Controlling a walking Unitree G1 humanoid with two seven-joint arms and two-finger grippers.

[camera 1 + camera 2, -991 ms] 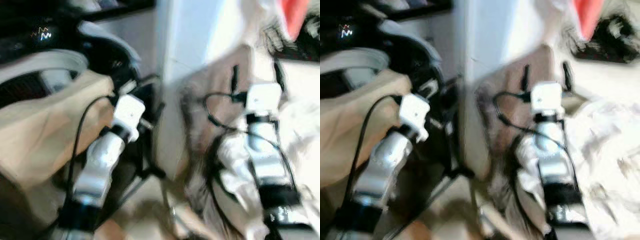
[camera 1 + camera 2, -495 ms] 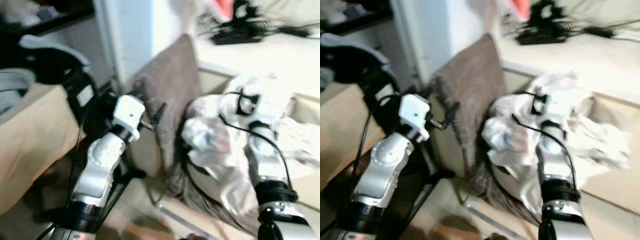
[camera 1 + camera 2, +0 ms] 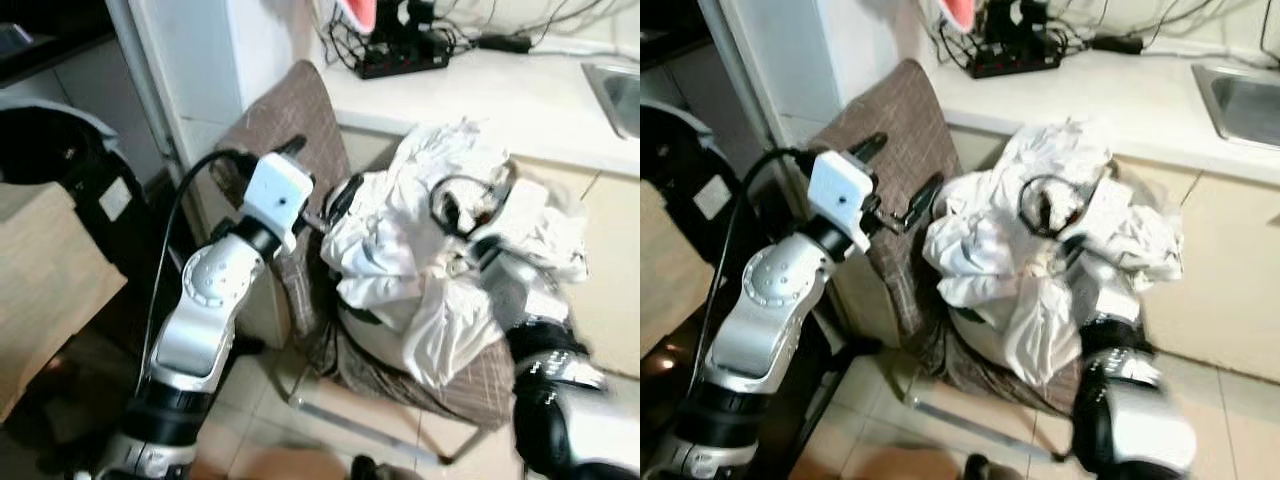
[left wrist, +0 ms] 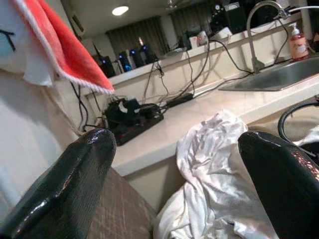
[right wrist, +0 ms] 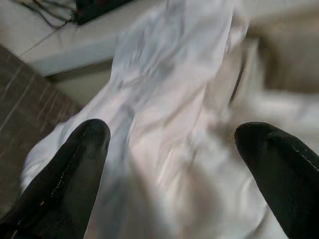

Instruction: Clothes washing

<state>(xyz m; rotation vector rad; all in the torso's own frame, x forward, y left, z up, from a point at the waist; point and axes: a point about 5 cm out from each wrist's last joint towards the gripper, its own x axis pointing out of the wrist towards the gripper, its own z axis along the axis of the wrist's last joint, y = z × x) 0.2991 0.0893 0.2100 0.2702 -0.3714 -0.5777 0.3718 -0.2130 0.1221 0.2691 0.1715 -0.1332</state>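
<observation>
Gathering laundry, apparently: the white clothes (image 3: 430, 250) lie heaped on the chair (image 3: 300, 110), right before the right gripper (image 5: 174, 164), fingers spread; left gripper (image 3: 902, 182) apart alongside; next, close on cloth.

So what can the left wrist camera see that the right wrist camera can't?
Left wrist alone: a red cloth hanging up high, a faucet over a sink, and a soap bottle. Right wrist alone: a close, blurry look across at folds of the white clothes. Both: two spread black fingers, the white clothes, brown chair fabric, the counter and the black power strip.
</observation>
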